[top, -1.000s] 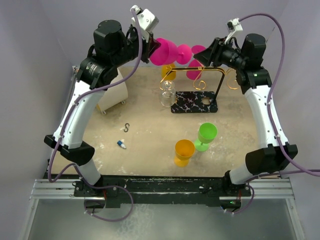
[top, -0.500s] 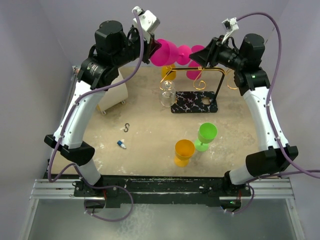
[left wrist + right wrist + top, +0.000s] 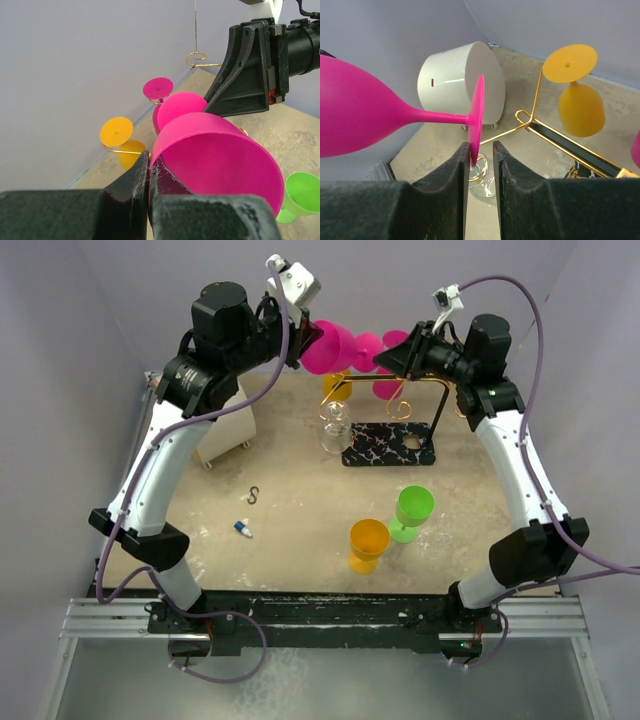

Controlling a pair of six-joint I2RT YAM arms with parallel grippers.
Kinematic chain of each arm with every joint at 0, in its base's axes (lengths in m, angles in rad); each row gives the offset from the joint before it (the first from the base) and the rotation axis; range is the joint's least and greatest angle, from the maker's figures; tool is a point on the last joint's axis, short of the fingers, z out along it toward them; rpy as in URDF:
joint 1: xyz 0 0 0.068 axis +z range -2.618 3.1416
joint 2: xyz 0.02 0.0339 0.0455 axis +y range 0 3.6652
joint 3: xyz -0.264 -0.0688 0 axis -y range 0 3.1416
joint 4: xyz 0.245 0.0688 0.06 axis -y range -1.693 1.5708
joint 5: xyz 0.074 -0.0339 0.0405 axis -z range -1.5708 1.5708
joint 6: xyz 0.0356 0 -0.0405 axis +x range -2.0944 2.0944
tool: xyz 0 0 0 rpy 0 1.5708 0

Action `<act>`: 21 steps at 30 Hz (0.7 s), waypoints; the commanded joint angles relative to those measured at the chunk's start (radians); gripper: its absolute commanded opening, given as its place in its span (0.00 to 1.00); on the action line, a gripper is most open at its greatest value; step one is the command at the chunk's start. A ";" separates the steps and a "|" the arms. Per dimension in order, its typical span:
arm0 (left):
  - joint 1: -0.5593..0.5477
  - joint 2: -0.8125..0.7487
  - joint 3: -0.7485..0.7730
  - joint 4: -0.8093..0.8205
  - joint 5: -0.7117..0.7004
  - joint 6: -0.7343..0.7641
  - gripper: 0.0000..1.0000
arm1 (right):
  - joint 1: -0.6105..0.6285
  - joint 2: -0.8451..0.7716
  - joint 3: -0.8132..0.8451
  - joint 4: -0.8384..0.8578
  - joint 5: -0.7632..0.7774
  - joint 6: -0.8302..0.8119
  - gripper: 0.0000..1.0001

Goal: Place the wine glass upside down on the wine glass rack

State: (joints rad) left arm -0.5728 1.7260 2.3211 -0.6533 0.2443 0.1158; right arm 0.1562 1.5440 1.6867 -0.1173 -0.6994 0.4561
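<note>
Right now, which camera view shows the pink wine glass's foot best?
Right wrist: the foot stands edge-on between the fingers of the right end effector, stem attached. Top external shows it small, between the arms. Left wrist shows the bowl, which hides part of it.

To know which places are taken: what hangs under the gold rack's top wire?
An orange wine glass and a second pink glass hang upside down on the wine glass rack. From above, the held pink wine glass covers part of both; the wire behind it is hidden.
</note>
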 commanded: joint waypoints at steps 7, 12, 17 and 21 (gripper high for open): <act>-0.005 -0.030 -0.015 0.048 0.050 -0.008 0.00 | 0.008 0.007 -0.032 0.183 -0.080 0.144 0.10; -0.005 -0.046 -0.027 0.046 0.039 -0.001 0.06 | 0.003 -0.006 -0.009 0.115 -0.032 0.083 0.00; -0.001 -0.073 -0.044 0.035 0.014 0.009 0.39 | -0.034 -0.030 0.059 0.007 0.080 -0.048 0.00; 0.022 -0.106 -0.066 0.020 -0.008 0.012 0.66 | -0.064 -0.055 0.118 -0.072 0.197 -0.160 0.00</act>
State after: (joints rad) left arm -0.5682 1.7000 2.2631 -0.6575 0.2562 0.1246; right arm 0.1272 1.5574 1.7138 -0.1314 -0.6487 0.4397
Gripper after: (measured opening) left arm 0.549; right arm 0.015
